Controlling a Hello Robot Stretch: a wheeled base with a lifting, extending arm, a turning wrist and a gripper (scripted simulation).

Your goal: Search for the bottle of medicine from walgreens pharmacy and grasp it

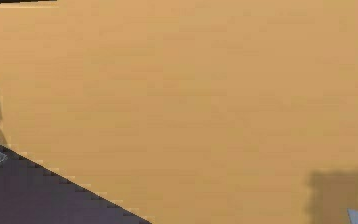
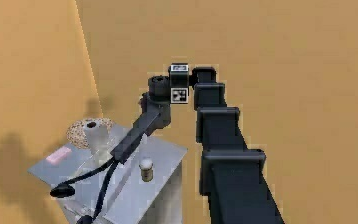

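Wall (image 1: pixel 187 90): tan, close ahead in the forward view. Strip of dark floor (image 1: pixel 27 195) at its lower left.

Step in hand, as I judge it: searching is over and this is the reach for the grasp.

Arm side view: my arm (image 2: pixel 227 150) is run out beside a pale grey table (image 2: pixel 165 160) set against the tan wall. My pincer (image 2: pixel 99 185) angles down over the tabletop, its thin fingers curving toward the near edge. Cannot tell whether it is open or closed. With the tabletop behind it, I cannot tell whether it holds anything either.

Containers: one round speckled bowl (image 2: pixel 90 132) at the far side of the table, near the wall. Contents too small to make out.

Flat pinkish thing (image 2: pixel 59 155) on the table toward the view's left; cannot name it.

Small upright bottle (image 2: pixel 144 170), pale with a lighter cap, stands on the table just right of my pincer's body. Likely the medicine. It stands apart from the fingertips, as far as I can tell.

Next move, by my reckoning: shift the pincer toward the bottle, line the fingers up on either side of it, then take hold without tipping it.
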